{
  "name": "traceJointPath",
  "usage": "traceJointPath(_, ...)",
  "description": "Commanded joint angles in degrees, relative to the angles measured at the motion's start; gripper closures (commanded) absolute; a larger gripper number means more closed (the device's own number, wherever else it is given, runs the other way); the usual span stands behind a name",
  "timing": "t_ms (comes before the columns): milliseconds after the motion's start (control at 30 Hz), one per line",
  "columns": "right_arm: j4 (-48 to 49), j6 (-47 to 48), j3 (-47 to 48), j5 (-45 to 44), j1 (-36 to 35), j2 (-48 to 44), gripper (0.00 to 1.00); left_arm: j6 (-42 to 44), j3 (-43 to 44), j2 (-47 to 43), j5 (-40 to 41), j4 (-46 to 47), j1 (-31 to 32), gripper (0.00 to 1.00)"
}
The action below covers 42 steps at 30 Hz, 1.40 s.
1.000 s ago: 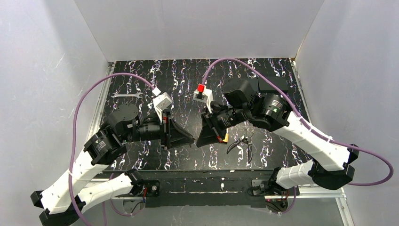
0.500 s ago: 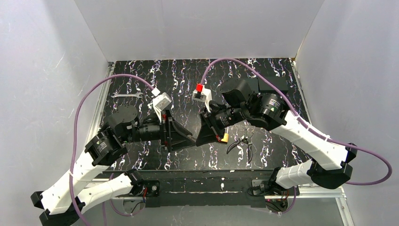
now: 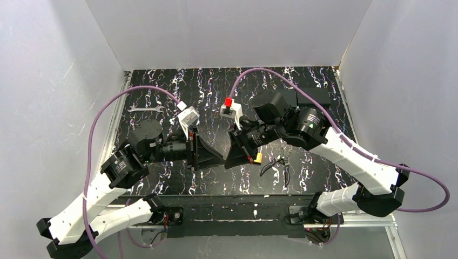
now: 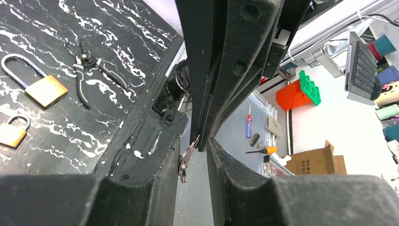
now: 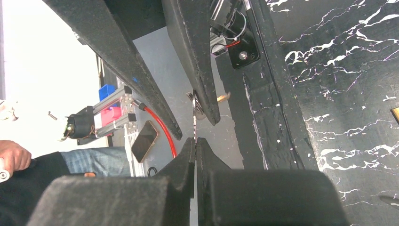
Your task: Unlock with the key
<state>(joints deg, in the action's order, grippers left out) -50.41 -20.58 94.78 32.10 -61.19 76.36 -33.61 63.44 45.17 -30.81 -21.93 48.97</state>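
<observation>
The key is a small dull-metal piece. My right gripper is shut on its blade, and its rounded head sticks out past the tips. My left gripper is open, with one finger on each side of the key; the head lies against its left finger. Both grippers meet tip to tip in the air over the front middle of the table, left and right. Two brass padlocks, a larger and a smaller, lie on the black marbled table.
Black-handled pliers lie just right of the right gripper and also show in the left wrist view. A silver wrench lies at the far left. White walls enclose the table on three sides.
My left gripper has barely moved, and its open fingers now straddle the key. The right arm has barely moved.
</observation>
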Motion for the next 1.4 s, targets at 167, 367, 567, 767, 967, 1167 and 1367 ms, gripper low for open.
traceJointPath(167, 1.5, 1.3, -1.3, -0.5, 2.2, -0.9, 0.99, 0.2, 1.2, -1.4, -1.1, -2.2, 0.0, 0.78)
traceJointPath(367, 1.3, 1.6, -1.4, 0.5, 3.0, -0.7, 0.99, 0.4, 1.1, -2.1, -0.2, -3.1, -0.3, 0.84)
traceJointPath(567, 1.2, 1.6, -1.7, 0.8, 3.2, -0.7, 0.99, 0.1, 0.5, -2.3, 0.4, -2.7, -0.5, 0.96)
traceJointPath(767, 1.1, 2.0, -1.8, 0.8, 3.2, -0.3, 0.99, -0.1, 0.2, -2.5, 0.5, -2.1, -0.6, 1.00)
traceJointPath(967, -0.3, 1.1, 0.3, -10.6, 3.8, -1.0, 0.42, -0.1, 0.6, -2.9, 3.7, -4.7, -0.7, 1.00)
traceJointPath(1167, 5.2, -12.3, -5.7, -36.8, 4.1, -7.3, 0.02, -0.2, 0.5, -3.5, 7.9, -7.0, -0.7, 1.00)
traceJointPath(1367, 8.1, -17.4, -11.1, -39.5, 8.3, -9.5, 0.02, -1.0, 1.9, -3.4, 18.0, -14.3, -0.7, 1.00)
